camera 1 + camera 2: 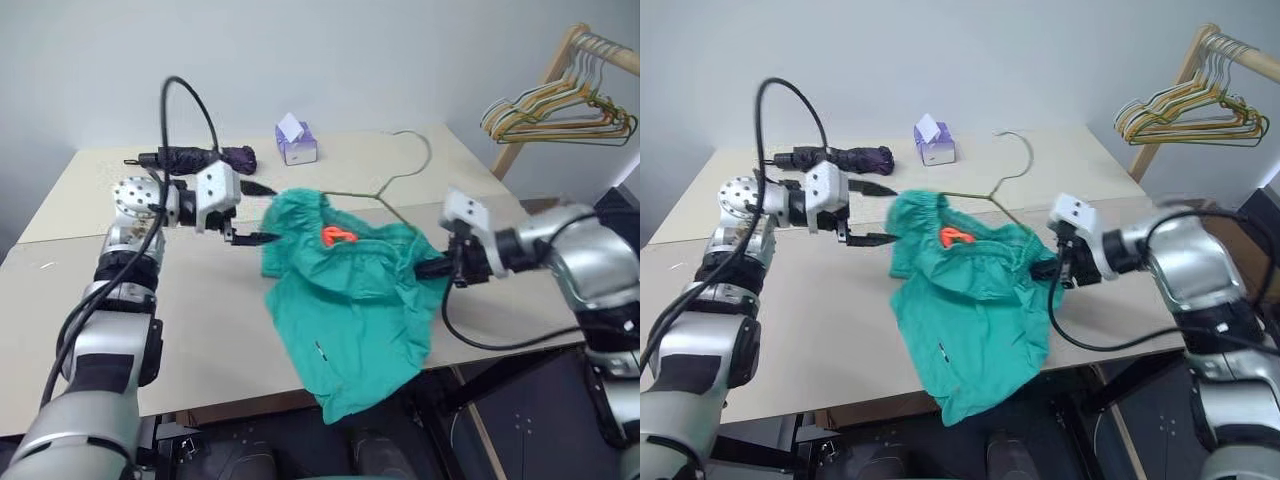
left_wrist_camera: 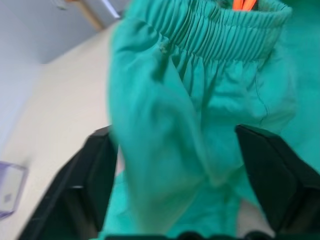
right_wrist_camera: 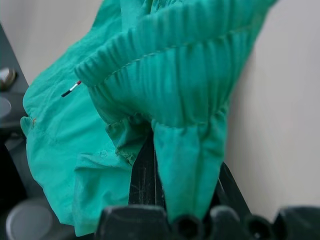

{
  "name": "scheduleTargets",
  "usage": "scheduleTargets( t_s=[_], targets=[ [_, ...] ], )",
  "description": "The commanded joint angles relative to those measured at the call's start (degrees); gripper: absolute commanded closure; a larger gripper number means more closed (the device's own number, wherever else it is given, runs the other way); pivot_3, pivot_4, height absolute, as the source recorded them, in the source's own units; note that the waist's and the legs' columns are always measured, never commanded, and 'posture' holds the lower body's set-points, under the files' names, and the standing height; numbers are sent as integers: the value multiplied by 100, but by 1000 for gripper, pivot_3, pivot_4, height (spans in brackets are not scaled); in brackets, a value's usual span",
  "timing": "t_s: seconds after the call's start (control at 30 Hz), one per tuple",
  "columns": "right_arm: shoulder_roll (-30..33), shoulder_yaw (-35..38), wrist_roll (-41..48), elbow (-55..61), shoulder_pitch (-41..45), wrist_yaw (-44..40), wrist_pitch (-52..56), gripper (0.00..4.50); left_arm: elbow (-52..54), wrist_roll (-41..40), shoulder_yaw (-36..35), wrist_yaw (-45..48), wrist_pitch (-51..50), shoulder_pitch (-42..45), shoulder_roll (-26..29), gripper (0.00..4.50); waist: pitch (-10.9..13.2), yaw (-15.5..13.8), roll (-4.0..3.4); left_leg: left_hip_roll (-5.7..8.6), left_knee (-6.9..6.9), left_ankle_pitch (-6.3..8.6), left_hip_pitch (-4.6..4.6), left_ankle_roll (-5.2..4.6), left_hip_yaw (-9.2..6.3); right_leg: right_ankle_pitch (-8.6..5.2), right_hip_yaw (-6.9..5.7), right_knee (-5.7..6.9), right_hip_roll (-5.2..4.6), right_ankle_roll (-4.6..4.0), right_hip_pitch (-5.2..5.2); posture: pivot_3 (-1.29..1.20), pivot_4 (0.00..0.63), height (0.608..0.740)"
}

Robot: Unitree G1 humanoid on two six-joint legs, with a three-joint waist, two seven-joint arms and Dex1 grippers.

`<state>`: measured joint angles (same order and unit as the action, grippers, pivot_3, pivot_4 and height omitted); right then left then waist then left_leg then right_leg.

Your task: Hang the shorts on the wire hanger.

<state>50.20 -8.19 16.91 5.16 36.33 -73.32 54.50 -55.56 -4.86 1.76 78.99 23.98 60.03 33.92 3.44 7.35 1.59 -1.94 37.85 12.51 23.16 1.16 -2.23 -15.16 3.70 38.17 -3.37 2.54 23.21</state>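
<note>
The teal shorts (image 1: 350,300) hang bunched above the table's front, waistband up, with the orange patch (image 1: 338,236) showing and one leg drooping over the front edge. The wire hanger (image 1: 425,160) is held up above the table, hook pointing away, its lower arms hidden under the waistband. My left gripper (image 1: 255,238) is at the shorts' left waistband corner. It is open: in the left wrist view its fingers (image 2: 85,190) stand wide apart with loose fabric (image 2: 200,100) between them. My right gripper (image 1: 432,268) is shut on the right side of the waistband (image 3: 175,100).
A folded purple umbrella (image 1: 200,158) and a purple tissue box (image 1: 297,142) sit at the back of the beige table (image 1: 200,330). A wooden rack with a bunch of hangers (image 1: 560,115) stands to the right, beyond the table.
</note>
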Motion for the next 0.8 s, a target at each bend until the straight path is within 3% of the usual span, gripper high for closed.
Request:
scheduleTargets(
  t_s=[0.03, 0.17, 0.33, 0.53, 0.8],
  targets=[
    [41, 835, 463, 754, -502, 553, 776, 4500, 73, -209, -455, -1021, -116, 237, -91, 20, 0, -6, 0, 0, 0, 0, -2, 0, 0, 0, 0, 0, 0, 0, -3, -132, 4, 740],
    [-155, 1656, 740, 1226, -1167, 1359, 1575, 4500, 623, -575, -700, -1338, -937, 118, -273, 20, 0, -17, 0, 1, 0, 0, -2, 0, -2, 0, -1, -1, -2, 0, -7, -141, 8, 740],
    [-838, 2700, 523, 1480, -1542, 2845, 2667, 4500, 3224, -1779, -794, -1563, -3228, -822, -719, 20, -3, 0, -4, 0, 0, 0, -1, 0, -3, 0, 1, 1, -3, 0, -7, -160, 11, 740],
    [-1606, 3842, 72, 1561, -1155, 4238, 3691, 4500, 5595, -2898, -776, -2481, -5065, -1549, -1223, 20, -10, 39, -15, 1, 0, 0, -5, 0, -3, 0, 6, 4, -2, 0, -8, -176, 14, 740],
    [-1473, 4642, -342, 1071, -312, 5445, 3800, 4500, 6592, -3625, -849, -3131, -5864, -1649, -1403, 20, -54, 168, -87, 4, -8, 0, -26, 0, 5, -1, 13, -7, 1, 1, -27, -189, 14, 740]
  ],
)
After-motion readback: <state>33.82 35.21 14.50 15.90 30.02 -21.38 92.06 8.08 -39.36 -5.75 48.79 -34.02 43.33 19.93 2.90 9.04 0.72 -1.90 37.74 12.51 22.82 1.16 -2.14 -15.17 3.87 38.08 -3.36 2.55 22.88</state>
